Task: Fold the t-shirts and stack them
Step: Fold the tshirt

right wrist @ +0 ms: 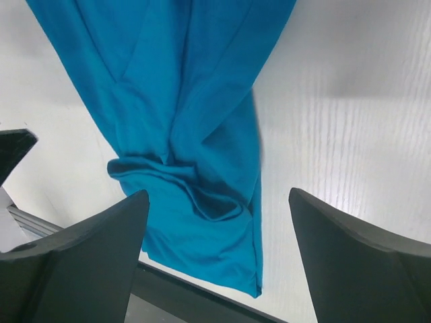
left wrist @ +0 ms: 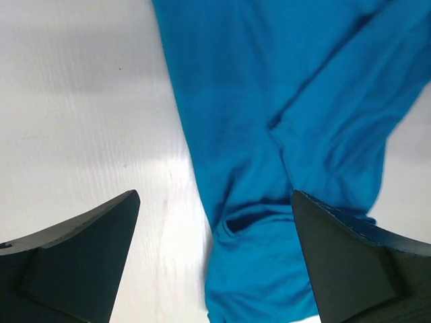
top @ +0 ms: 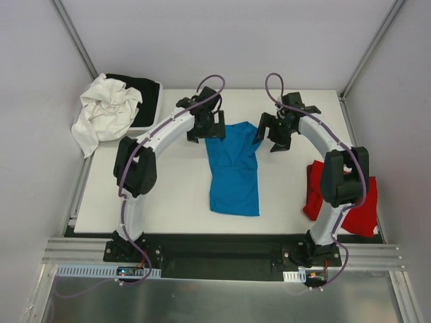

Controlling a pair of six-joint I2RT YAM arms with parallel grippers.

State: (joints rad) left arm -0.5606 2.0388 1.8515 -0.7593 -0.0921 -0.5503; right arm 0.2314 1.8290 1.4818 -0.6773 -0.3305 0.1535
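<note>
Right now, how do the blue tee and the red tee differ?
Place: the blue tee lies between the left gripper and the right gripper; the red tee sits at the right edge of the table.
Shape: the blue tee is a long narrow strip; the red tee is a squat bundle.
Visibility: the blue tee is almost fully seen; the red tee is partly behind the right arm.
Shared: neither is gripped.

You're looking at two t-shirts on one tabletop (top: 168, 195): one turquoise t-shirt (top: 234, 171) and one red t-shirt (top: 362, 205). You also have one white garment (top: 104, 111), one black garment (top: 145, 91), and two end effectors: left end effector (top: 203, 131), right end effector (top: 271, 140).
</note>
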